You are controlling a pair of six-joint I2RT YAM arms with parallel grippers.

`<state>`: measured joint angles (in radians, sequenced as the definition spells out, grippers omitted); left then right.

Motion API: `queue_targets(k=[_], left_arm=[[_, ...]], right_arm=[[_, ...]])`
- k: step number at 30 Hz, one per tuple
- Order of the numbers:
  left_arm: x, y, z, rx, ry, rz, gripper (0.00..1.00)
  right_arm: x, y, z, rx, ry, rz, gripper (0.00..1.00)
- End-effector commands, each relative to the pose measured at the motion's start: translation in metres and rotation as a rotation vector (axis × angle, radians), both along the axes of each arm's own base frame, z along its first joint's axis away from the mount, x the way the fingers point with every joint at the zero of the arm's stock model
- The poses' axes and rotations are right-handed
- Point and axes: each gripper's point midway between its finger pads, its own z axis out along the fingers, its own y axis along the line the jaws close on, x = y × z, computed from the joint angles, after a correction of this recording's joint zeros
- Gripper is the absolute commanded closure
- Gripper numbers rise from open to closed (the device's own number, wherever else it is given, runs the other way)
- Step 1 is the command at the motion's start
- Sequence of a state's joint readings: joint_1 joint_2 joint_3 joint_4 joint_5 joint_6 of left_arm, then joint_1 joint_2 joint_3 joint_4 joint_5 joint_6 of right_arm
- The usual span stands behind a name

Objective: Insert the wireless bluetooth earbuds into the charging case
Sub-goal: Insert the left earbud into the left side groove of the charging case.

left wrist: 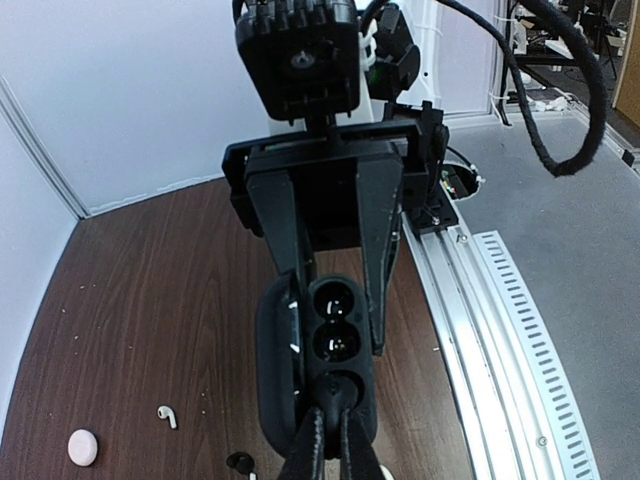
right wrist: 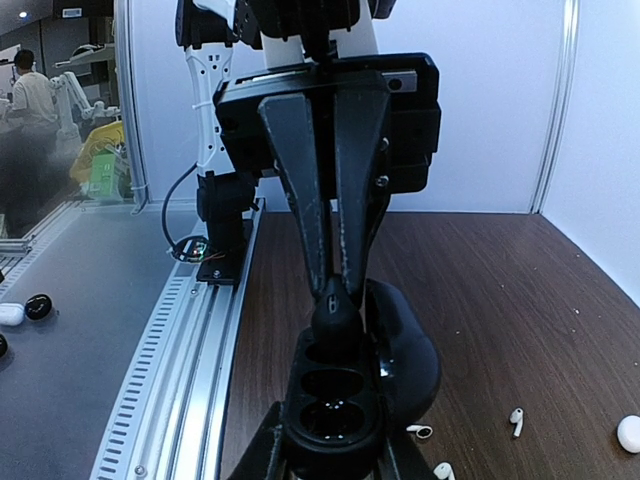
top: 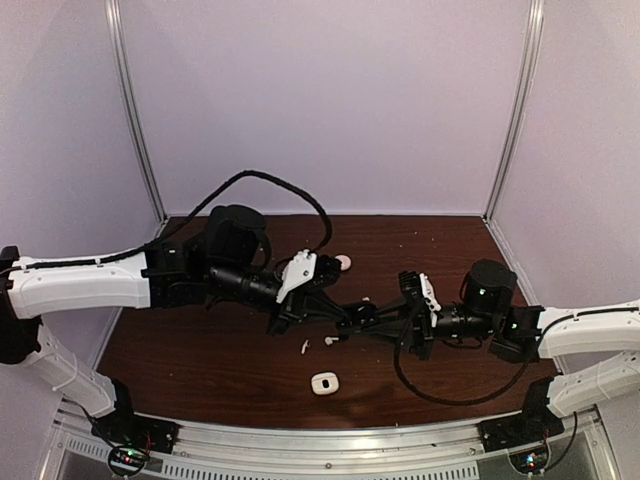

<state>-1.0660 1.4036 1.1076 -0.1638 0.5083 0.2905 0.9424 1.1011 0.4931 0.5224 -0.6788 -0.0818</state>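
From above: arms meet mid-frame, white earbuds (top: 305, 347) loose just below. Left wrist: right gripper (left wrist: 335, 335) clamps the black charging case (left wrist: 275, 370) at centre (wells up, steadied), presumably so the left gripper (left wrist: 335, 405), fingers together, can press its lowest well. Right wrist: any earbud between those tips is hidden.

A dark brown wood-grain tabletop (top: 200, 350) fills the floor of an enclosure with plain, pale lilac-white wall panels (top: 320, 100). Thin silver metal posts (top: 135, 120) stand at the two back corners. A slotted aluminium rail (top: 330, 462) runs along the table's near edge. Beyond that rail, the wrist views show a flat grey floor (left wrist: 560, 200). Farther off, in the right wrist view, a blurred person in a white shirt (right wrist: 30, 90) stands near blurred yellow and green equipment (right wrist: 100, 160).
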Motion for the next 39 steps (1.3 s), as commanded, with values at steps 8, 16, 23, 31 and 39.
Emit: queue_targets(k=[8, 16, 23, 31, 39], left_arm=[[0.0, -0.01, -0.008, 0.053, 0.006, -0.007, 1.0], [0.004, -0.011, -0.022, 0.11, 0.044, 0.027, 0.9], [0.01, -0.006, -0.006, 0.057, 0.007, 0.074, 0.85], [0.012, 0.0, 0.007, 0.008, -0.028, 0.098, 0.79], [0.008, 0.006, 0.018, -0.048, -0.034, 0.106, 0.81]], right_arm=[[0.0, 0.003, 0.019, 0.053, -0.051, -0.008, 1.0], [-0.001, 0.0, 0.02, 0.058, -0.064, -0.007, 1.0], [-0.002, 0.0, 0.016, 0.048, -0.051, -0.005, 1.0], [-0.003, 0.001, 0.013, 0.04, -0.047, 0.0, 1.0], [0.001, -0.001, 0.011, 0.044, -0.024, -0.028, 1.0]])
